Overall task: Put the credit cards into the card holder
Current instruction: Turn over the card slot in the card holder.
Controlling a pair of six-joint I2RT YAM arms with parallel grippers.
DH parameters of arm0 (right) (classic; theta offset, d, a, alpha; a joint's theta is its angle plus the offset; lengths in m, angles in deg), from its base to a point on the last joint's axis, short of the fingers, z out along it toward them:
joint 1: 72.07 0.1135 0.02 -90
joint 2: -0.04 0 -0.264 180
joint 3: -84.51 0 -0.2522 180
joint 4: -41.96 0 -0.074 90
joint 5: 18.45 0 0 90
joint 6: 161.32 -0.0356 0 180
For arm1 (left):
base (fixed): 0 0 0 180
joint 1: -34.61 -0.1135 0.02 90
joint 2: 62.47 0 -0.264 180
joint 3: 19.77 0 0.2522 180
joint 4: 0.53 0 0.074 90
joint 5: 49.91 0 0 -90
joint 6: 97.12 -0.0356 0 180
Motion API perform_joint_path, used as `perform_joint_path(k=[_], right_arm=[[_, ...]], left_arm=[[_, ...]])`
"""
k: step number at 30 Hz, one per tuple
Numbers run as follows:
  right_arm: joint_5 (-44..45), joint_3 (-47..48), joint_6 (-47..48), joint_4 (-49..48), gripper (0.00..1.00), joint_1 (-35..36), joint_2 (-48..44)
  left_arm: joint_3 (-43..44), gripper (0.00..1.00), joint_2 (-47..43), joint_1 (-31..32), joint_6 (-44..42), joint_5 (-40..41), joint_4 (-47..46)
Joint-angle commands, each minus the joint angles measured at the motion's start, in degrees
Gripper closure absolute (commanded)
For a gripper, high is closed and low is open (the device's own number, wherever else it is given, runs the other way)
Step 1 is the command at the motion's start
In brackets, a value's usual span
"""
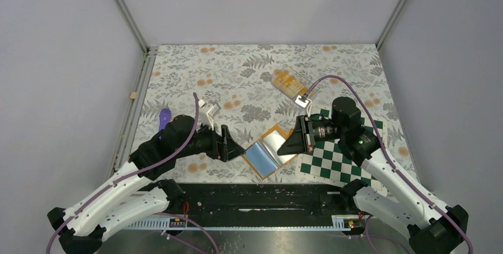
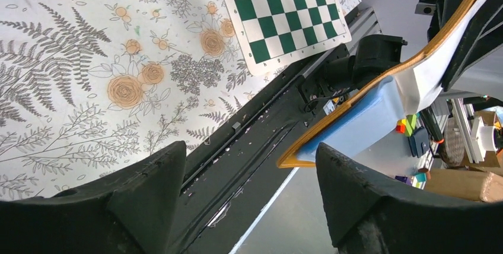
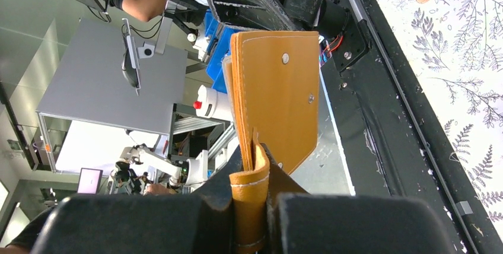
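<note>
Your right tool (image 3: 249, 206) is clenched on one flap of the card holder (image 3: 279, 88). It carries the holder at the six o'clock edge of the table (image 1: 190, 76), between the two arms. From overhead the holder lies open with its light-blue pockets facing up.

Your left tool (image 2: 249, 165) is released. Its fingers stand wide apart just at nine o'clock of the holder, and nothing sits between them.

The credit cards (image 1: 285, 79) seem to lie in the clear box (image 1: 298, 89), well apart from the holder and toward twelve to one o'clock of it. No card is in either tool or, as far as can be seen, in a pocket.

So you appear to be just before the fetching step: the holder is presented and the cards are not yet picked.

The next move probably calls for your left tool to close on the holder's near edge. Meanwhile your right tool keeps the holder steady, right beside the chequered board (image 1: 332, 162) at three o'clock.
</note>
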State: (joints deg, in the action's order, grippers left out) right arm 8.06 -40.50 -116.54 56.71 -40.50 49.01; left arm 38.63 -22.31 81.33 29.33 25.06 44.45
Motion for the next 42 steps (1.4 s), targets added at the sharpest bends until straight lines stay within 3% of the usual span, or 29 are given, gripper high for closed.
perform_joint_path(k=[1,10,15,20,27,35,42], right_arm=[[-1.6,0.5,1.6,-0.3,1.0,0.4,0.0],[-3.8,0.8,3.9,3.1,1.0,0.4,0.4],[-3.4,0.3,4.4,4.0,1.0,0.4,0.3],[-2.9,-0.1,5.7,5.4,1.0,0.4,0.6],[-1.9,-0.3,8.0,7.4,1.0,0.4,1.1],[5.7,3.0,14.8,19.0,1.0,0.4,1.1],[18.9,3.0,15.1,22.0,1.0,0.4,-2.6]], left_arm=[[1.1,0.21,-1.0,-0.7,-0.6,3.0,1.8],[2.9,0.22,3.9,-0.8,-1.4,2.0,0.5],[4.1,0.29,6.6,-0.8,-2.4,-4.5,-2.4],[4.1,0.35,5.4,-0.8,-2.6,-7.5,-4.0],[4.7,0.36,2.3,-0.8,-2.6,-6.0,-2.2],[7.6,0.4,4.5,2.0,-2.1,-3.9,-2.5],[10.8,0.43,11.9,8.6,1.2,5.5,-0.4]])
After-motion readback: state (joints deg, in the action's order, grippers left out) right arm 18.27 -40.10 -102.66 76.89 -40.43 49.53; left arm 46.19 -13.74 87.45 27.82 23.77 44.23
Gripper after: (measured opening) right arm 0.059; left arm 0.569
